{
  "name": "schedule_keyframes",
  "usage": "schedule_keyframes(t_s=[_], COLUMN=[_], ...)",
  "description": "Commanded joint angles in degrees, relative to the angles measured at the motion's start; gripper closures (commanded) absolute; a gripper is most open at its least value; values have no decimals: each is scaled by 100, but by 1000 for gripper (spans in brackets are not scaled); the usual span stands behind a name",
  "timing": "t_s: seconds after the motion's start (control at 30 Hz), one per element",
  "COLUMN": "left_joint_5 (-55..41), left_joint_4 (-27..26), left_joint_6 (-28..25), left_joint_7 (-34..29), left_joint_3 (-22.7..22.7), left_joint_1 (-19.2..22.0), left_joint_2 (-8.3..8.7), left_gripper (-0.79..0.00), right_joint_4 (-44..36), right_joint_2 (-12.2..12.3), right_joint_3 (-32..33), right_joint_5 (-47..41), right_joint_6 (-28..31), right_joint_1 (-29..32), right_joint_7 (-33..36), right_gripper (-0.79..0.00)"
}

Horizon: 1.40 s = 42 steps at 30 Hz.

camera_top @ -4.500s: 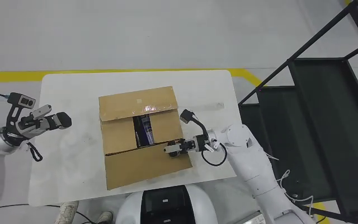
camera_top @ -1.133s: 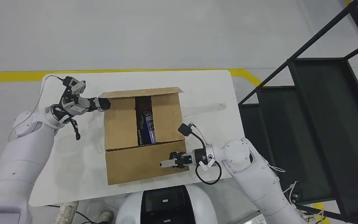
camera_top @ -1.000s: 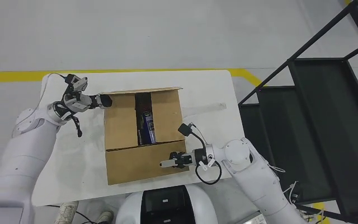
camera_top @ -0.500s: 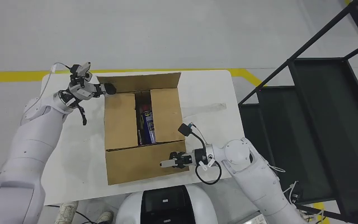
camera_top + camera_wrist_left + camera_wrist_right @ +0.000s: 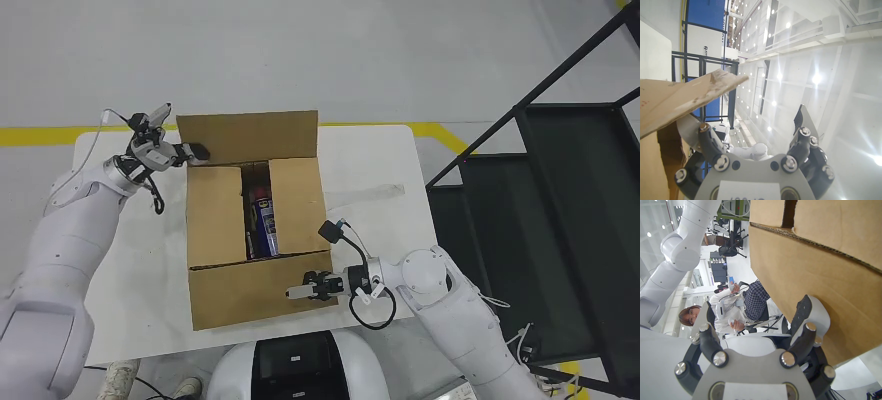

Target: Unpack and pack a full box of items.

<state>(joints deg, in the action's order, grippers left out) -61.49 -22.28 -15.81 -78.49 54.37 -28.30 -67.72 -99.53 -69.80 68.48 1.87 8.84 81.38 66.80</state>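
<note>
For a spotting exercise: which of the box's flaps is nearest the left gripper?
The far flap, raised beside the left gripper; the other three lie farther from it.

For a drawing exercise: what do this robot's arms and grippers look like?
The left arm and right arm are smooth white shells, a black cable looped at each wrist. The left gripper and right gripper have grey bolted plates, black links, white fingers, black ribbed pads.

1. The top camera is looking down from above at the white rectangular table (image 5: 380, 160) and the open brown cardboard box (image 5: 220, 230) at its middle.
2. The left wrist camera is pointing up at the ceiling (image 5: 810, 56), close beside the box's raised far flap (image 5: 687, 94).
3. The right wrist camera is pointing sideways into the room, close against the box's near side.
4. All three are sharing the box.
</note>
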Motion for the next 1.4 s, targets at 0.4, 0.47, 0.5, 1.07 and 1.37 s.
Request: schedule_keyframes(t_s=[0.4, 0.47, 0.5, 1.07, 1.37], left_joint_5=[289, 458, 527, 1331, 1745], left_joint_4=[636, 703, 731, 1033, 1093], left_joint_6=[-284, -266, -237, -63, 35], left_joint_7=[453, 553, 615, 1365, 1537], left_joint_3=[78, 48, 37, -20, -25], left_joint_1=[226, 268, 286, 369, 426], left_joint_2=[-171, -178, -183, -254, -224], left_gripper=[-785, -785, -785, -785, -785], right_joint_4=[0, 0, 0, 0, 0], right_joint_2=[0, 0, 0, 0, 0], right_joint_3=[0, 0, 0, 0, 0], right_joint_5=[0, 0, 0, 0, 0], right_joint_6=[0, 0, 0, 0, 0], right_joint_1=[0, 0, 0, 0, 0], right_joint_7=[0, 0, 0, 0, 0], right_gripper=[-785, -785, -785, -785, -785])
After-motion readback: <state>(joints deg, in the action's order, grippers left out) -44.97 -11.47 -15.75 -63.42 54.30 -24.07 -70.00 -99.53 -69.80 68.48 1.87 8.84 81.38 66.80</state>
